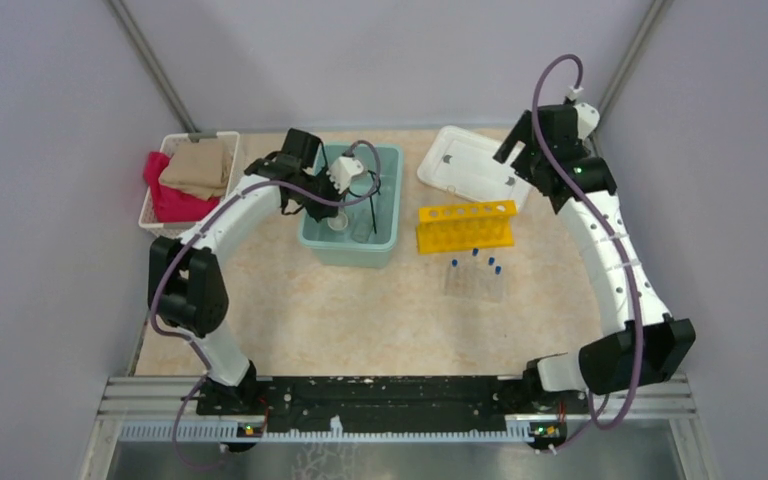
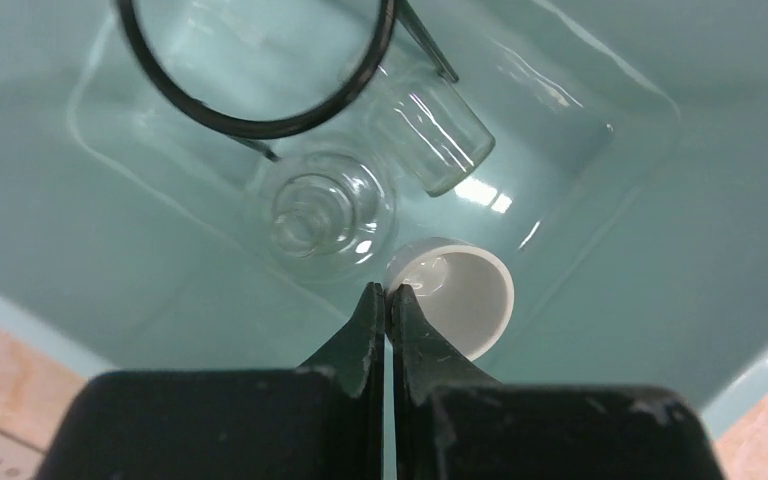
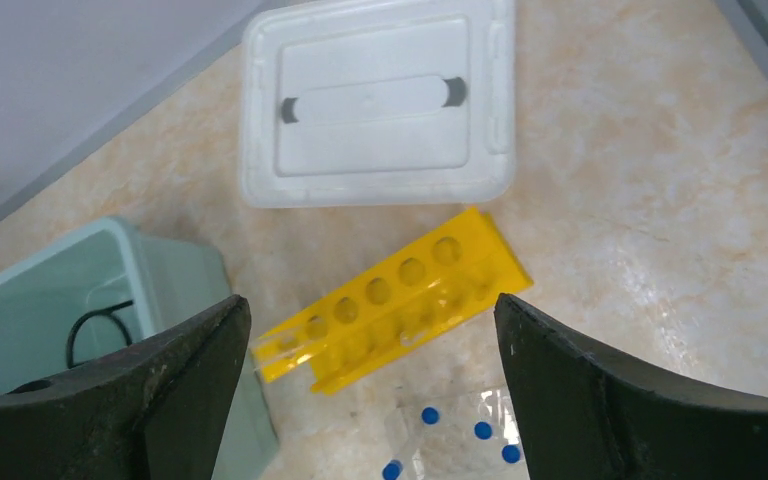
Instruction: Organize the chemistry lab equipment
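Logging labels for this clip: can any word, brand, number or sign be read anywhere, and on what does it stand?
None can be read. The yellow rack, white lid, teal bin, glass beakers and blue-capped tubes show no print in any view.

White arms, black joints, purple cables, black hands

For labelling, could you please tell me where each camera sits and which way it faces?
Top external: above, behind the bases, facing down; both arms.
Left wrist: above the pale green bin, facing its clear glass beakers; shut left gripper.
Right wrist: high over the yellow holed rack; open right gripper.
Top and right wrist share bin, rack.
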